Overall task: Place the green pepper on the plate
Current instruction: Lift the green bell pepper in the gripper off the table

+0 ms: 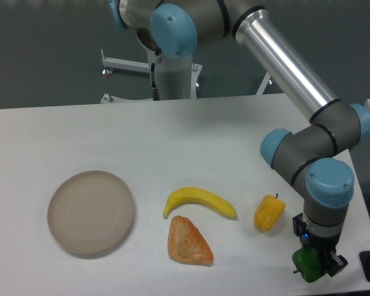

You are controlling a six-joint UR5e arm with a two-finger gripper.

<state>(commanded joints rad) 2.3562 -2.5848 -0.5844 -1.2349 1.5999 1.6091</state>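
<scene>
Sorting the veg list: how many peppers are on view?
2: the yellow-orange pepper right of the banana; the green pepper under the tool, partly hidden.

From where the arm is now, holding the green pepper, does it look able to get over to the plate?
Probably yes. The gripper holds the green pepper at the table's right edge; the plate lies bare at far left, with only low food between.

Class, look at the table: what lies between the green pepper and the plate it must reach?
The green pepper sits at the gripper, far right. Between it and the plate lie the yellow-orange pepper, the banana and an orange pastry-like item.
</scene>
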